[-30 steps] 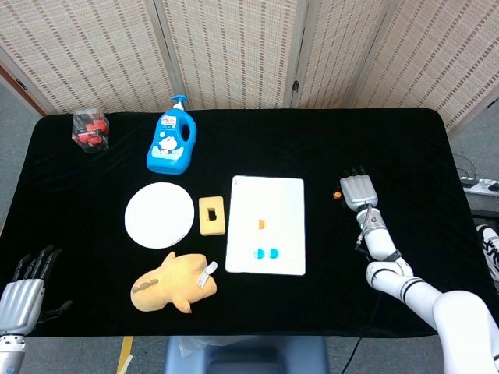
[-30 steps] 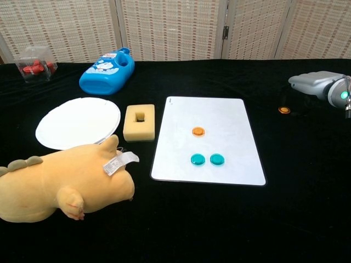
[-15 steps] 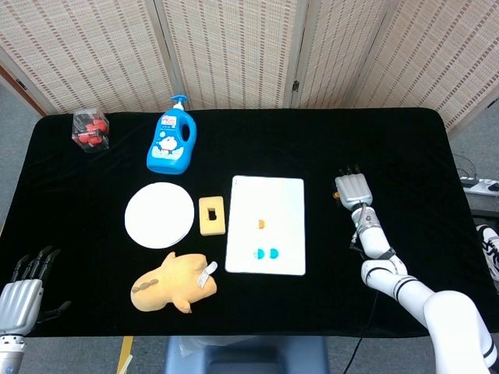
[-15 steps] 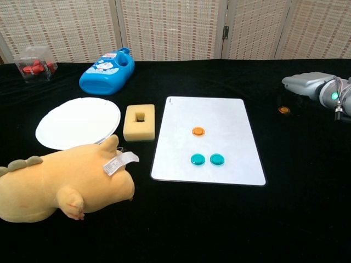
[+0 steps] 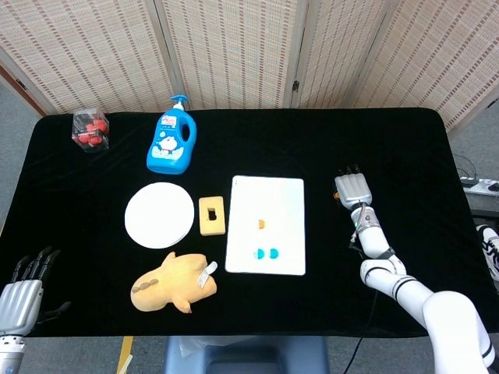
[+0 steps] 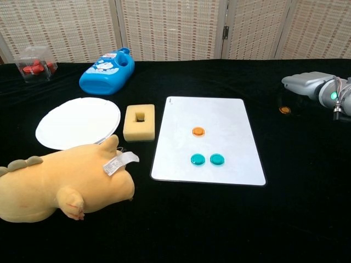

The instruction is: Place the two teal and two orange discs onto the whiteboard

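Observation:
The whiteboard (image 5: 281,202) (image 6: 219,118) lies in the middle of the black table. On it are one orange disc (image 5: 261,224) (image 6: 198,131) and two teal discs (image 5: 258,253) (image 6: 197,159) side by side, the second teal disc (image 6: 216,159) just right of the first. Another orange disc (image 6: 284,110) lies on the cloth right of the board. My right hand (image 5: 352,187) (image 6: 305,84) hovers just above and beside this disc, its fingers half bent and holding nothing. At the near left corner my left hand (image 5: 21,292) is empty with its fingers apart.
Left of the board are a yellow sponge (image 5: 211,215), a white plate (image 5: 159,214), a yellow plush toy (image 5: 171,282), a blue soap bottle (image 5: 171,144) and a clear box of red pieces (image 5: 90,129).
My right hand has shifted slightly left and further away, closer over the loose orange disc. The discs and my left hand have not moved.

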`<state>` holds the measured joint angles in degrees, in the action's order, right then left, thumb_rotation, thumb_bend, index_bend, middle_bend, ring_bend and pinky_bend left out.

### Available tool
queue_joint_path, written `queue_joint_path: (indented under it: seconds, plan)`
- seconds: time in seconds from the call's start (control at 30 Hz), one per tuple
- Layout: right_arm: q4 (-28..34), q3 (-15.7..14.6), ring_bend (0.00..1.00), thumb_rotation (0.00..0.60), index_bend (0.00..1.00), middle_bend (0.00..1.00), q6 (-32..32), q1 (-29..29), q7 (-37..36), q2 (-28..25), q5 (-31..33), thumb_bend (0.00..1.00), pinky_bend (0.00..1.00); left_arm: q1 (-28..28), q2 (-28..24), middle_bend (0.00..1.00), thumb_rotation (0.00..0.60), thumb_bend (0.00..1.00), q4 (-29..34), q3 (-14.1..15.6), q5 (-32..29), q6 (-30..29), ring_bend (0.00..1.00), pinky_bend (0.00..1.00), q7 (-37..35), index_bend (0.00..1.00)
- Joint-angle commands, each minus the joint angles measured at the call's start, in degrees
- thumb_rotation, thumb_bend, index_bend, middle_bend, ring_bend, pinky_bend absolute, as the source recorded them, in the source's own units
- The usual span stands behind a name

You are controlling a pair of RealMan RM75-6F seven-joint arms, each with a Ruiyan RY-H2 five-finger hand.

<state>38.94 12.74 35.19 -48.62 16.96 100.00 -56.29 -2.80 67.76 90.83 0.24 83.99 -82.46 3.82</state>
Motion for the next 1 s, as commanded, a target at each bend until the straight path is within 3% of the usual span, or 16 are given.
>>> queue_joint_path:
  seconds: [0.03,0.23,0.63,1.0]
  plan:
    - [1.0,0.13,0.1,0.594,0.49,0.22,0.48,0.37,-0.19,-0.88,-0.37,0.41,0.0,-0.05,0.02,0.06,0.6,0.2,-0.01,-0.03,0.02,0.03,0.17,0.0,-0.04,0.04]
    - [6.63,0.05,0.1,0.593,0.49,0.22,2.39,0.92,-0.41,-3.72,-2.13,0.41,0.0,-0.05,-0.09,0.06,0.6,0.2,-0.02,-0.11,0.16,-0.17,0.17,0.0,-0.2,0.04]
    - [28.5,-0.45,0.1,0.595,0.5,0.22,6.33,-1.01,4.51,-10.02,-5.6,0.41,0.0,0.27,-0.33,0.06,0.6,0.2,0.14,-0.04,0.43,-0.83,0.17,0.0,-0.63,0.04]
    - [34.24,-2.3,0.1,0.595,0.5,0.22,7.18,-3.44,10.86,-8.25,-2.95,0.41,0.0,0.87,-0.02,0.06,0.6,0.2,-1.01,0.29,0.46,-1.17,0.17,0.0,-1.82,0.04]
